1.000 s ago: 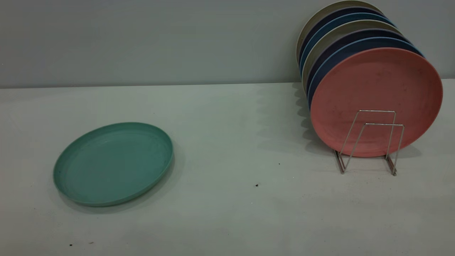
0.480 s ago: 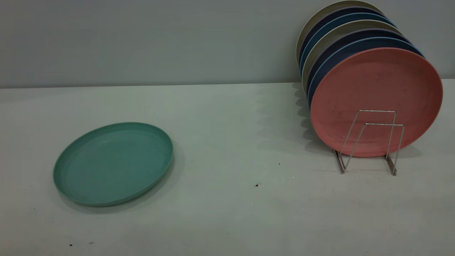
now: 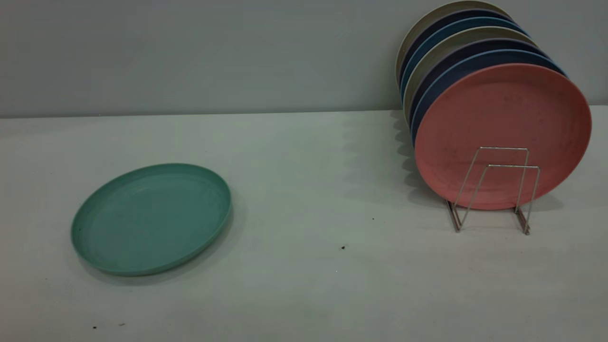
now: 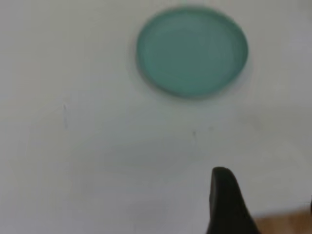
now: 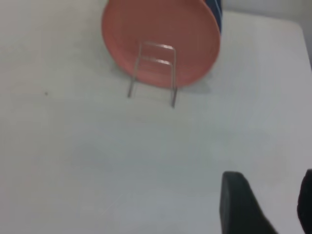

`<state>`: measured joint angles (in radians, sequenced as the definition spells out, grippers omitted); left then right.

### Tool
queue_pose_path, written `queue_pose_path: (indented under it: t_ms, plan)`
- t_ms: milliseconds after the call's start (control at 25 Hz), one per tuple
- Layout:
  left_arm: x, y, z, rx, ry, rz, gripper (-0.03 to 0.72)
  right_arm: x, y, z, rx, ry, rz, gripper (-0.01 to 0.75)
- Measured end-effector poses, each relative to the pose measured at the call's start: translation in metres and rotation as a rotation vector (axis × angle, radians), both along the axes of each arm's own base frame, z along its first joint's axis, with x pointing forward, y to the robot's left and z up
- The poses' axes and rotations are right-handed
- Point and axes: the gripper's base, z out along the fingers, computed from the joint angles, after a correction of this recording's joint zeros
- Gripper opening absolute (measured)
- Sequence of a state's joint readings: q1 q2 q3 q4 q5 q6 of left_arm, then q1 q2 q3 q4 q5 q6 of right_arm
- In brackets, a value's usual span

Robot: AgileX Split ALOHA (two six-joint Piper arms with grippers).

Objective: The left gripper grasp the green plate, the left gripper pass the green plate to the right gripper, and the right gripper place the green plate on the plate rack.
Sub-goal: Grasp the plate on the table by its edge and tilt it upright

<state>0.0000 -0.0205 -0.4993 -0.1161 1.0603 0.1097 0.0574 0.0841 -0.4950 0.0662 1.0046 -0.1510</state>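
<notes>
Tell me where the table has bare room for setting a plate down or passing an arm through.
The widest bare patch lies between the green plate and the plate rack. The front of the table is also bare, and so is the strip behind the green plate up to the wall. It is crowded at the rack: upright plates fill it, the pink plate frontmost, only the front wire loops free.

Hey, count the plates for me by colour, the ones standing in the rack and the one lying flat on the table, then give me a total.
Green plate, flat on the table: 1
Pink plate, front of the plate rack: 1
Blue plates: 2
Navy plates: 2
Beige plates: 2
Total: 8, going by the rims showing behind the pink one.
</notes>
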Motion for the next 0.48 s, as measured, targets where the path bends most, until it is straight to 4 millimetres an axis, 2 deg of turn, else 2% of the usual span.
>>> queue_pose_path:
  t_ms: [120, 240, 480]
  plan:
    - [0.013, 0.000, 0.008, -0.012, -0.033, 0.013, 0.445, 0.024, 0.003, 0.005, 0.015, 0.026, 0.011, 0.311]
    - [0.036, 0.001, 0.011, -0.045, 0.042, 0.040, 0.445, 0.047, 0.006, 0.006, 0.033, 0.065, 0.021, 0.311]
    - [0.105, -0.002, 0.002, -0.158, 0.252, 0.106, 0.445, 0.083, 0.010, 0.000, 0.031, 0.143, 0.041, 0.311]
